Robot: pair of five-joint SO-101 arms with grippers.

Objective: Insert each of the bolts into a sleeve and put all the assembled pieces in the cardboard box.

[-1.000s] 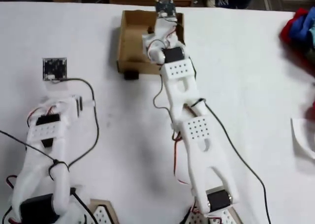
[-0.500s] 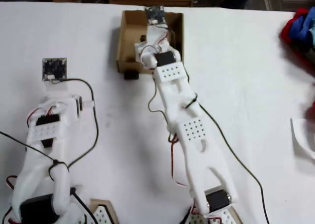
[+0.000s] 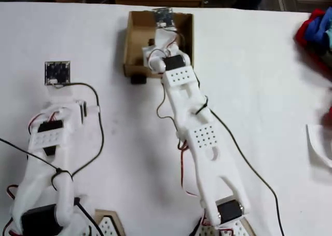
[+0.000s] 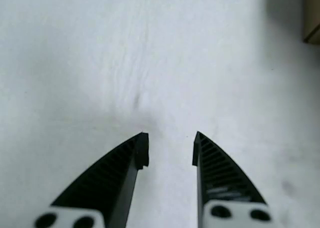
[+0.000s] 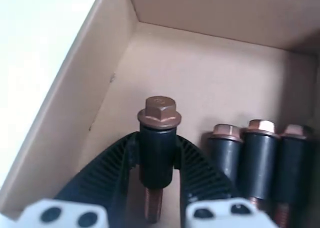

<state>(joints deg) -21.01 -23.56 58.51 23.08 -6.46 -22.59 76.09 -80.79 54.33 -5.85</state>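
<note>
Clamping the black sleeve (image 5: 156,155) at its middle, the right gripper (image 5: 156,142) holds one assembled piece inside the box (image 5: 75,112). The bolt (image 5: 159,112) runs through the sleeve: its copper hex head points away from the gripper, just past the fingertips, and its threaded end sticks out back toward the wrist. Just beside the gripper, on one side, three finished pieces (image 5: 260,150) lie packed together on the box floor with their heads facing the same way. On the other side a box wall stands close.

The bolt looks like solid metal, so it is probably stiff and fairly heavy for its size. The sleeve looks hard and smooth, which means it could slip between ribbed fingers. The hold on the sleeve's middle seems right, because it is the widest and most even surface. A hold on the bolt head or the thread might let the sleeve slide off. The bolt probably sits loose in the sleeve, so tipping the piece head-down could let it drop out. It would be safer to let go low over the floor, in the gap between the wall and the three pieces.

The left gripper (image 4: 170,147) is well apart from the box, with its fingers spread and nothing between them, above bare tabletop (image 4: 150,52).
</note>
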